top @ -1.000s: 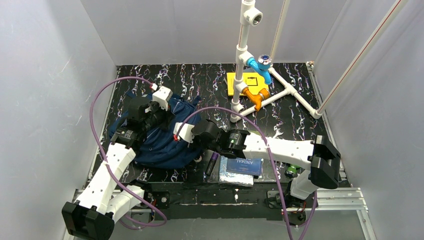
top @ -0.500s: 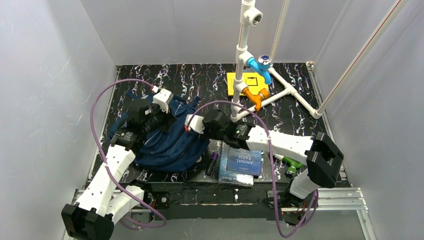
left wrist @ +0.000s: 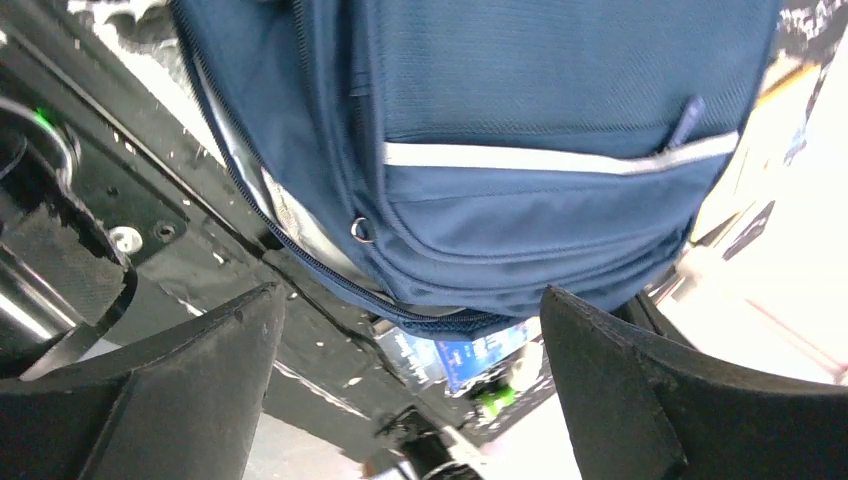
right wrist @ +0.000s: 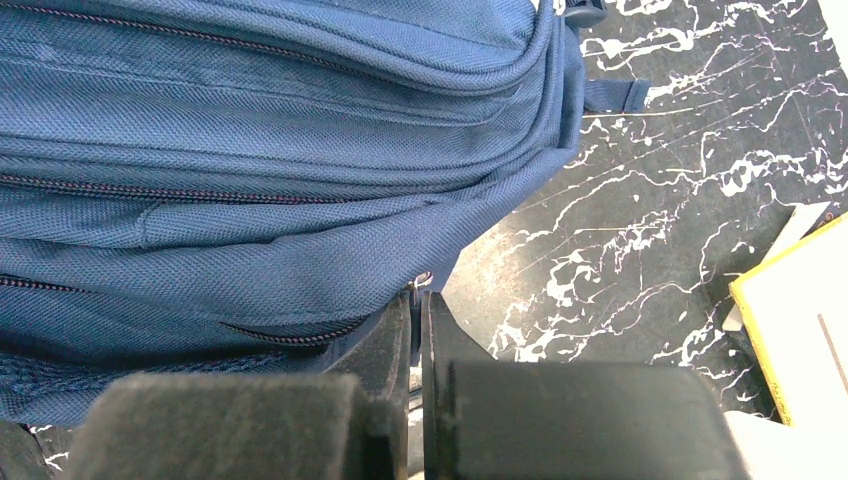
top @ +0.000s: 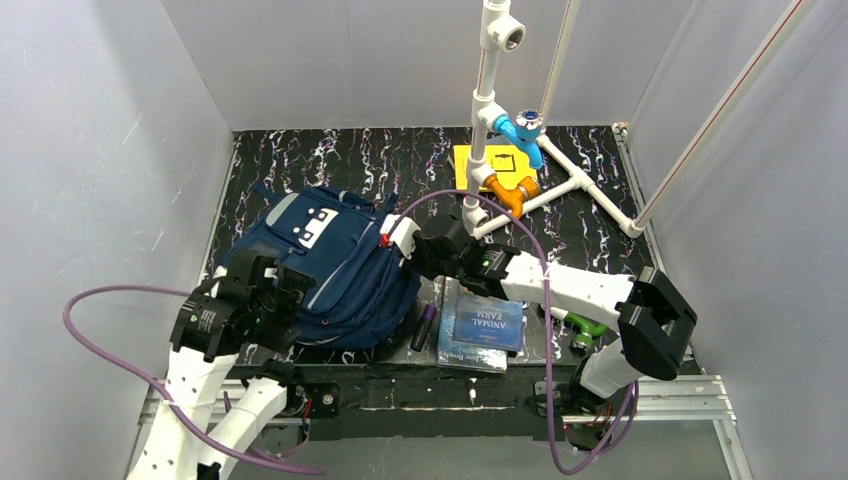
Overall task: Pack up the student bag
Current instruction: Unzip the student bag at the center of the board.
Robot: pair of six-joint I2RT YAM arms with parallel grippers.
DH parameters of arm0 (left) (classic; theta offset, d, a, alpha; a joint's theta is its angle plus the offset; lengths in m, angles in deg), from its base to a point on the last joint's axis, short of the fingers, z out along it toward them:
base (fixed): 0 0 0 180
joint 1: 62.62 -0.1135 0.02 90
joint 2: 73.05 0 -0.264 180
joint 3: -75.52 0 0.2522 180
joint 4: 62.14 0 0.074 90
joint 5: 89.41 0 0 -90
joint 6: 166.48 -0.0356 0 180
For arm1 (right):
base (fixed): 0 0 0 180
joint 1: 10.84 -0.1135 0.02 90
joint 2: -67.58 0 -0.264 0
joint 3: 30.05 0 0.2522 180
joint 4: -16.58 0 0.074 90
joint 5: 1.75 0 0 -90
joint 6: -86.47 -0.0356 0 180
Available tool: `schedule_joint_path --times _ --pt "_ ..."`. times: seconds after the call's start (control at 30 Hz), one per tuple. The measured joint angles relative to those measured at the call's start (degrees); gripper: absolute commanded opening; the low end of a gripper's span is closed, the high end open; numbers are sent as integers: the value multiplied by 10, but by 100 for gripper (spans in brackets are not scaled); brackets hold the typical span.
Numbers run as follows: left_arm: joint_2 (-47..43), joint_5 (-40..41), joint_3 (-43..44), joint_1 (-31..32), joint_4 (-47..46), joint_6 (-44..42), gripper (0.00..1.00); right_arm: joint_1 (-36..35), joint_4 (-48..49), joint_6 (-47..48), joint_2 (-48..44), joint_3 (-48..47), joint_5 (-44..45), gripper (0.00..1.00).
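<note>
The left tool (left wrist: 410,395) stands with its two black pads wide apart and nothing between them. It hangs at the near left corner of the student bag (top: 335,270) and looks along the front pocket, crossed by a grey reflective stripe (left wrist: 540,160). The right tool (right wrist: 420,335) has its fingers pressed together, tips right at the bag's right edge beside a zip seam; whether they pinch fabric or a zip pull I cannot tell. The navy bag lies flat on the black marbled desk (top: 400,160), left of centre, white-grey patch facing up. Just beside it on the right lie a purple marker (top: 424,325) and an "Animal Farm" book (top: 488,322). A yellow pad (top: 497,165) lies at the far side, behind a white pipe frame (top: 483,100).
</note>
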Motion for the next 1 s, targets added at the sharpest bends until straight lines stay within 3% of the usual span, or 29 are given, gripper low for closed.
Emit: schedule_joint_path --times 0.17,0.37,0.47,0.53,0.57,0.67,0.8,1.0 --pt "-7 -21 -81 0 0 87 99 0 0 -1 0 0 -10 1" --pt "3 -31 -182 0 -125 103 98 0 0 -11 0 -6 -23 1" --pt "7 -19 -210 0 -206 94 75 0 0 -14 0 -6 -27 1" --pt "7 -14 -220 0 -240 72 49 2 2 -15 0 -6 -27 1" --pt "7 -10 -228 1 -259 59 41 3 5 -16 0 -6 -27 1" --pt "19 1 -247 -1 -338 -16 27 11 8 -16 0 -7 -22 1" --pt "81 7 -218 -10 -420 -132 14 16 -2 -17 -1 -8 -15 1" --pt "216 -15 -80 -54 -438 -294 15 18 -8 -30 -1 -11 -16 1"
